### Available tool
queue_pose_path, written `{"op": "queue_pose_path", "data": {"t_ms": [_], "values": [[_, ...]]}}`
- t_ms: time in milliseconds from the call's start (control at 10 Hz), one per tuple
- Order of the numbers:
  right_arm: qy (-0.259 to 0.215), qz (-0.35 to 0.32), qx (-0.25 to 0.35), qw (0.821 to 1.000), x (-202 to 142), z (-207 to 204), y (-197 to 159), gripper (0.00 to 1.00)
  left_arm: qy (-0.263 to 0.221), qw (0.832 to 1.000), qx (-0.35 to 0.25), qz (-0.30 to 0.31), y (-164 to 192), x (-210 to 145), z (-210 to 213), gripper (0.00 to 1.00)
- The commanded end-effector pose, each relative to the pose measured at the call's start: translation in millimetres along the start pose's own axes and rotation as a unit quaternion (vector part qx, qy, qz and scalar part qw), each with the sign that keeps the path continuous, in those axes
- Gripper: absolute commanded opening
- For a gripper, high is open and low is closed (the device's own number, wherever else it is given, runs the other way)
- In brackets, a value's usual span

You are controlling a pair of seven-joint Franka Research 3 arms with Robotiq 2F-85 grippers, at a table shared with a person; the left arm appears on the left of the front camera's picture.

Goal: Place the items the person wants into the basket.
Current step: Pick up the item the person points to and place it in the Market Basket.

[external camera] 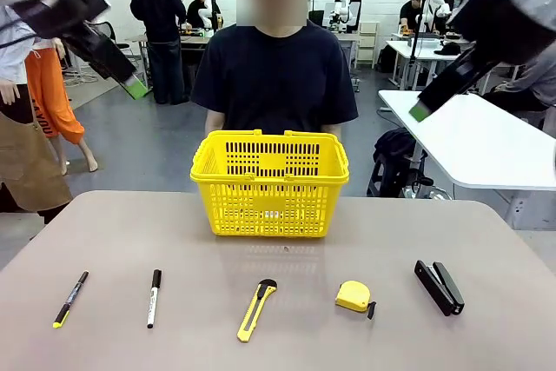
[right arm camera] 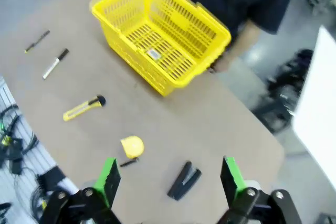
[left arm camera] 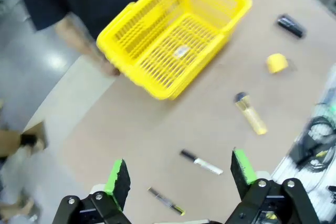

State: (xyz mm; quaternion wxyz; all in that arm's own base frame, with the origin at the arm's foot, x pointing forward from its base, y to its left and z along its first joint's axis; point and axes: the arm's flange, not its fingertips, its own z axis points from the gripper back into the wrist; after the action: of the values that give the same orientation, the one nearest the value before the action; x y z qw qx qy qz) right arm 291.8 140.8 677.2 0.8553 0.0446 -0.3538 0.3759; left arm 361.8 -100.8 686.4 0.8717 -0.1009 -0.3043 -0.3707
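Observation:
A yellow basket (external camera: pixel 270 184) stands empty at the far middle of the table, in front of the person (external camera: pixel 274 67) in a dark T-shirt. Along the near edge lie a white marker with a black cap (external camera: pixel 153 298), a yellow tape measure (external camera: pixel 354 296) and a black stapler (external camera: pixel 439 287). The basket (left arm camera: pixel 173 32), marker (left arm camera: pixel 201 162), tape measure (left arm camera: pixel 276 62) and stapler (left arm camera: pixel 290 25) also appear in the left wrist view, below my open left gripper (left arm camera: pixel 178 176). High over the table, my right gripper (right arm camera: pixel 169 178) is open above the stapler (right arm camera: pixel 184 180), tape measure (right arm camera: pixel 132 146), marker (right arm camera: pixel 55 63) and basket (right arm camera: pixel 157 35).
A thin black pen with a yellow tip (external camera: pixel 70 299) lies at the near left. A yellow-and-black utility knife (external camera: pixel 256 309) lies between marker and tape measure. A white table (external camera: pixel 482 141) stands at the right behind. Other people stand in the background.

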Motion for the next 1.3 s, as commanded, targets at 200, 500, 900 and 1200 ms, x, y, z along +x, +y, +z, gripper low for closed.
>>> {"op": "queue_pose_path", "data": {"t_ms": [200,500,900,1200], "values": [[-0.125,-0.099,0.158,0.974,-85.0,11.1,-100.8,1.00,-0.065,0.979,-0.178,0.069,100.8,-60.8,56.1,1.00],[-0.206,-0.172,0.165,0.949,-153.1,19.1,-156.8,1.00,-0.175,0.970,-0.154,0.072,169.7,-132.6,72.2,1.00],[-0.233,-0.197,0.154,0.940,-212.3,42.2,-180.4,1.00,-0.200,0.970,-0.121,0.063,186.6,-172.6,101.3,1.00],[-0.206,-0.215,0.132,0.946,-253.0,74.2,-177.5,1.00,-0.209,0.967,-0.123,0.081,193.1,-210.3,117.8,1.00]]}}
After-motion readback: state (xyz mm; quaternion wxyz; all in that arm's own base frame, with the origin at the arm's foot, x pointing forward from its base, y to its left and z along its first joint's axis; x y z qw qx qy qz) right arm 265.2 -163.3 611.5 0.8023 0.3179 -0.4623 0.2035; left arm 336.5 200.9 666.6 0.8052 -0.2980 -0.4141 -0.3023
